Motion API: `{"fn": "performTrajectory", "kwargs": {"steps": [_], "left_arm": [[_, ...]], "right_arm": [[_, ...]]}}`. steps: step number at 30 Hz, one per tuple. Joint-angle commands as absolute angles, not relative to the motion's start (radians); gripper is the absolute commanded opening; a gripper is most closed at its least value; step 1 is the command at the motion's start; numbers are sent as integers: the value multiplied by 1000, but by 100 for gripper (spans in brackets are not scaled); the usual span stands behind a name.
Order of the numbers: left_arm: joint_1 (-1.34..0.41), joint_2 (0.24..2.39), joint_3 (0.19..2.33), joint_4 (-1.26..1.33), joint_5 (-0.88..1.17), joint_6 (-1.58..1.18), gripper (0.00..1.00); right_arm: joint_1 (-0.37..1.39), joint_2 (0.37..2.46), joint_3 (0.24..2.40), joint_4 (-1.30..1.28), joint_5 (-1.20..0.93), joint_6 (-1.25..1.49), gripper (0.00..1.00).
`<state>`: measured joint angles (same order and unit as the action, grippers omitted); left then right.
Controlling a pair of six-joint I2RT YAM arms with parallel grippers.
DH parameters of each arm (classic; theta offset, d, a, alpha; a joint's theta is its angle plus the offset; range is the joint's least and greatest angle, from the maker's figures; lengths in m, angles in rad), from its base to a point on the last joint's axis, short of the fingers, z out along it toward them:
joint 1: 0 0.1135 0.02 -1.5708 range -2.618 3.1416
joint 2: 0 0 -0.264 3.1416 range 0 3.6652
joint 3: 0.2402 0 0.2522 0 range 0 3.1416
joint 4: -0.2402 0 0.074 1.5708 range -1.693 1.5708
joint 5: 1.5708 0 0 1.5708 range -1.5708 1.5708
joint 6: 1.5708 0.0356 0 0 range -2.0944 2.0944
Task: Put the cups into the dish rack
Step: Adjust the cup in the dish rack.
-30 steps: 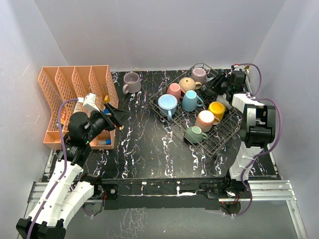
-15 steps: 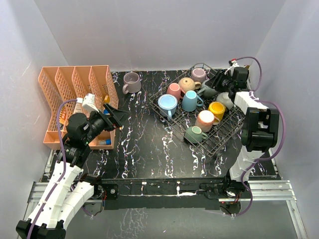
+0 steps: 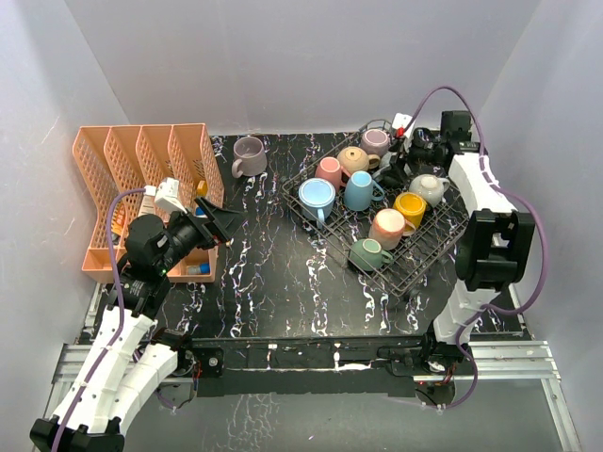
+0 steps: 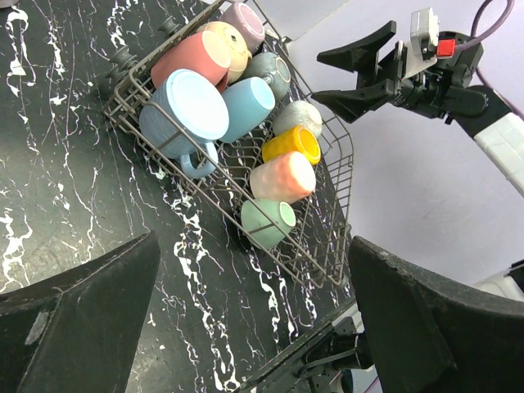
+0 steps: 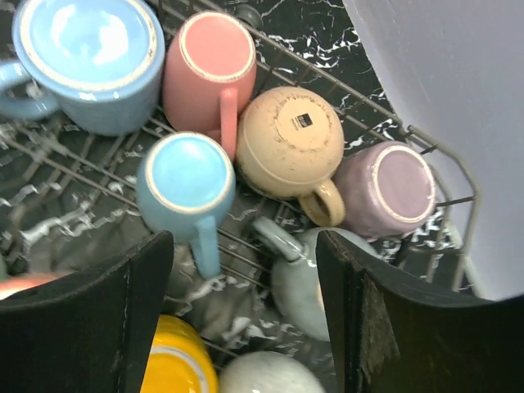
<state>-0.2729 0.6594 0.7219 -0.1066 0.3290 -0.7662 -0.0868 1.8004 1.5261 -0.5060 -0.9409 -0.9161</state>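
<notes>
The dish rack [image 3: 426,252] stands at the back right of the table with several cups in it: mauve [image 3: 376,141], tan [image 3: 354,158], pink [image 3: 329,171], blue [image 3: 359,190], yellow [image 3: 410,207] and green [image 3: 368,254]. One mauve cup [image 3: 249,155] stands alone on the table, left of the rack. My right gripper [image 3: 396,165] hovers open over the rack's far corner. In the right wrist view a grey cup [image 5: 307,286] lies on its side below the right gripper [image 5: 246,319], free of both fingers. My left gripper [image 3: 224,222] is open and empty beside the organiser.
An orange plastic organiser [image 3: 141,193] stands at the left, right next to my left arm. White walls close in the back and both sides. The rack's raised wire rim [image 5: 446,164] runs just beyond the right fingers.
My right gripper has opened and let go of the grey cup in the rack, then drawn up and back. The left arm has not moved.
</notes>
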Motion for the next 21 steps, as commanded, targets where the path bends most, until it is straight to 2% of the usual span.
{"fn": "performTrajectory", "kwargs": {"steps": [1,6,13,21], "left_arm": [[-270,654,738,-102,338,-755,96],[-270,640,731,-111,333,-756,96],[-270,657,733,-99,339,-753,96],[-270,668,733,-90,344,-750,96]], "right_arm": [[-94,1906,1731,-858,-924,-1443,72],[-79,2086,1972,-1137,-918,-1580,67],[-24,2108,1918,-1106,-869,-1583,66],[-9,2182,1952,-1123,-806,-1568,60]]}}
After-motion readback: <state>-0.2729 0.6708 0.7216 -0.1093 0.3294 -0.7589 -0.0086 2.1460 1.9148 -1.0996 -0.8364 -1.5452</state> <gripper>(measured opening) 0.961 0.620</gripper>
